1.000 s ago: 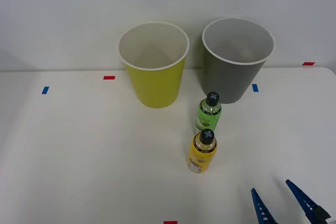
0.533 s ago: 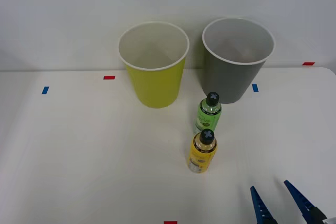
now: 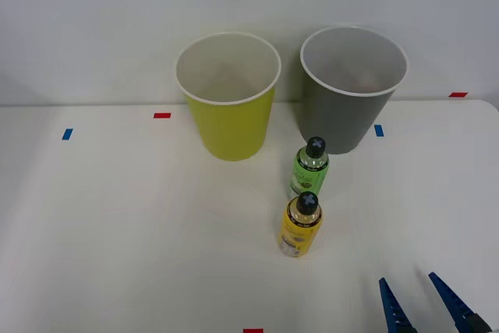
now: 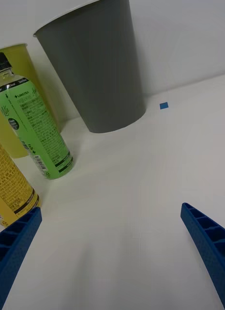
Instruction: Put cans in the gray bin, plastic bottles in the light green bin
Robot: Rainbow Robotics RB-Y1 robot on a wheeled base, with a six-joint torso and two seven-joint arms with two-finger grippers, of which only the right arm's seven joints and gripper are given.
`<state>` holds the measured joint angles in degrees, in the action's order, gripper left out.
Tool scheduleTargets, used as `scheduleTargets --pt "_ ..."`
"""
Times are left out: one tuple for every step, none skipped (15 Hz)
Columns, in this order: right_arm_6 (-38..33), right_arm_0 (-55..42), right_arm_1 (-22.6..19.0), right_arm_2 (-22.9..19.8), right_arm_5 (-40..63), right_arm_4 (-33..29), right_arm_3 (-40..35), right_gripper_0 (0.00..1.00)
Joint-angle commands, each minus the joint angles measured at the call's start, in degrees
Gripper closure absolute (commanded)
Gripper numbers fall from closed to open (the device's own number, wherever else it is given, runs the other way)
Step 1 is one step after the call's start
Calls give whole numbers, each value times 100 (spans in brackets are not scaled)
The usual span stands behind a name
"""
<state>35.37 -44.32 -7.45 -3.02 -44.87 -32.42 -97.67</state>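
Observation:
Two plastic bottles with black caps stand upright mid-table: the green-label one (image 3: 310, 168) (image 4: 37, 126) just in front of the gray bin (image 3: 347, 115) (image 4: 93, 72), the yellow-label one (image 3: 301, 225) (image 4: 10, 189) nearer me. The light green bin (image 3: 228, 107) (image 4: 19, 58) stands left of the gray one against the wall. My right gripper (image 3: 408, 282) (image 4: 111, 209) is open at the table's near right, low over the surface, with nothing between its fingers, apart from the yellow bottle and to its right. The cans are out of view.
Small red tape marks (image 3: 161, 115) and blue tape marks (image 3: 379, 130) dot the white table. A white wall rises right behind the bins. The table's right edge (image 3: 493, 115) runs past the gray bin. Bare tabletop lies left of the bottles.
My right gripper has shifted slightly right and toward the table's near edge, still open. Bottles and bins have not moved.

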Motion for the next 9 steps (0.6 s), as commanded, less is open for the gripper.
scheduleTargets --pt "-39 -59 7 56 -4 60 2 0" --pt "-48 -77 -2 91 5 122 2 0" --pt "-57 -77 -20 135 5 183 2 0" --pt "-65 -86 -28 179 5 236 2 0" --pt "-57 -86 -37 205 -4 271 2 0" --pt "-48 -77 -28 223 5 289 2 0" --pt "-21 -77 -28 214 -4 289 -7 0" --pt "-21 -77 -28 214 -4 289 -7 0" --pt "-13 -77 -37 205 -13 289 2 0"
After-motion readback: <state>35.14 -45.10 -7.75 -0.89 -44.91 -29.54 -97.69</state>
